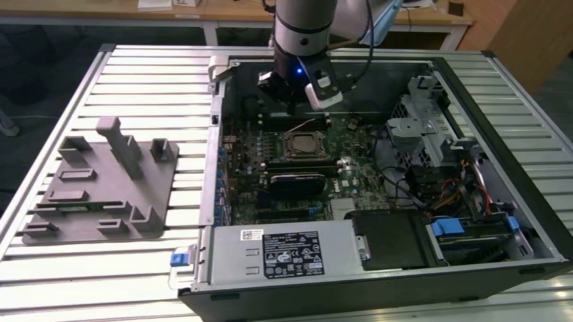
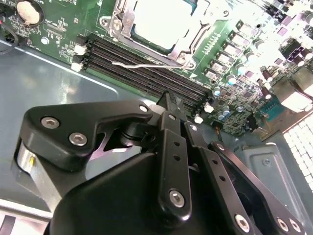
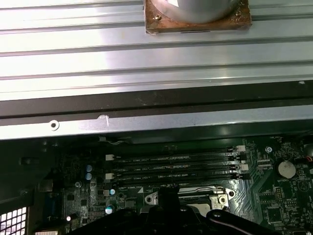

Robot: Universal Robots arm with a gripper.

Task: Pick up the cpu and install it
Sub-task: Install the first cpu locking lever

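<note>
As tool (image 2: 168,100) hovers, cpu (image 2: 157,19) sits in socket (image 2: 116,20)

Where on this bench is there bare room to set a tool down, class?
In the exterior view, bare table slats lie behind the grey holder block and again in front of it. Another strip runs along the computer case at the exterior view's right. Inside the case, the motherboard and cables crowd everything.
</note>
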